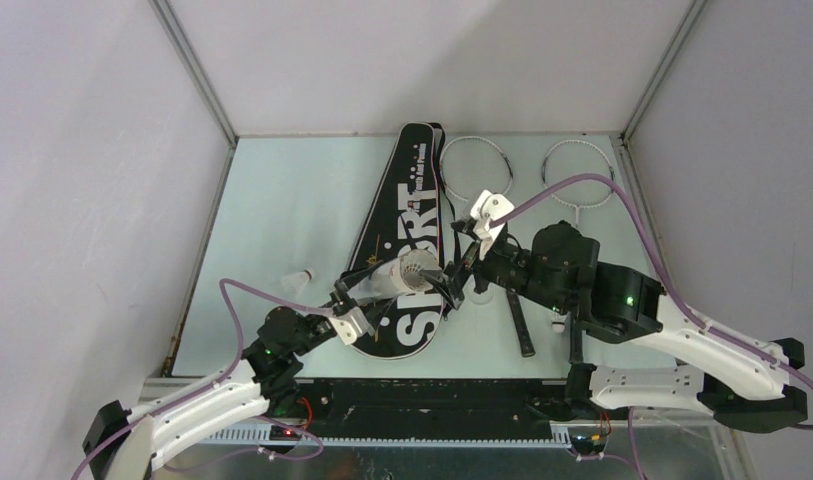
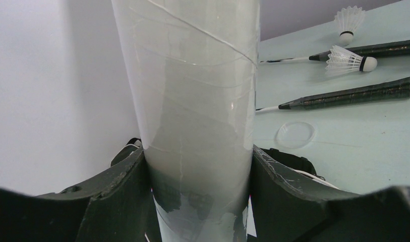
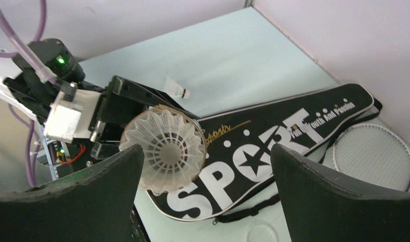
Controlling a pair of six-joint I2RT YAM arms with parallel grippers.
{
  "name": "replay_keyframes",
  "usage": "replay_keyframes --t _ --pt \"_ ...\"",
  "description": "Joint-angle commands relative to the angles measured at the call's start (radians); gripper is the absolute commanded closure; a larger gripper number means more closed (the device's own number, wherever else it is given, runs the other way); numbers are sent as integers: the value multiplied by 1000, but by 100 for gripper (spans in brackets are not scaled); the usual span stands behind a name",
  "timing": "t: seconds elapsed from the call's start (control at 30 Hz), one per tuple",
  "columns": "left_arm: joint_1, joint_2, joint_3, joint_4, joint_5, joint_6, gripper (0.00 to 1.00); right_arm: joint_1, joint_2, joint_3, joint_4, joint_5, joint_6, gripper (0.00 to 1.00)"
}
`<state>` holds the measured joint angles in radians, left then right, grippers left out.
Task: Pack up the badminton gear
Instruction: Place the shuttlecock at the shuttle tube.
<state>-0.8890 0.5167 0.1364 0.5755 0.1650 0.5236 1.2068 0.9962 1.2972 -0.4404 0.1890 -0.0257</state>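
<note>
My left gripper is shut on the long white tube and holds it above the black "SPORT" bag. A white shuttlecock sits in the tube's open mouth, skirt outward. My right gripper is open and empty, its jaws wide apart in front of that mouth. One shuttlecock lies on the table left of the bag. Two more shuttlecocks lie by the black racket handles. The two silver racket heads lie at the back right.
A clear round lid lies on the table near the racket handles. The bag's strap trails along its right side. Grey walls enclose the table on three sides. My right arm covers part of the racket shafts.
</note>
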Motion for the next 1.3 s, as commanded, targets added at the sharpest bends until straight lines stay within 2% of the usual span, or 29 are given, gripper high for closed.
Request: replay_keyframes --t 0.0,0.3,0.93,1.1,1.27 --pt "-1 -6 0 -56 8 -14 48 -13 -16 -7 -44 70 20 1" --pt "-1 -17 0 -63 15 -15 48 -65 63 -8 -130 153 52 1" --pt "0 -19 -2 -64 19 -13 48 -139 281 37 -114 37 83 2" --pt "-1 -17 -1 -63 15 -13 48 -140 257 65 -123 -21 49 2" --pt "-1 -15 -1 -61 10 -19 48 -141 128 88 -117 -94 14 1"
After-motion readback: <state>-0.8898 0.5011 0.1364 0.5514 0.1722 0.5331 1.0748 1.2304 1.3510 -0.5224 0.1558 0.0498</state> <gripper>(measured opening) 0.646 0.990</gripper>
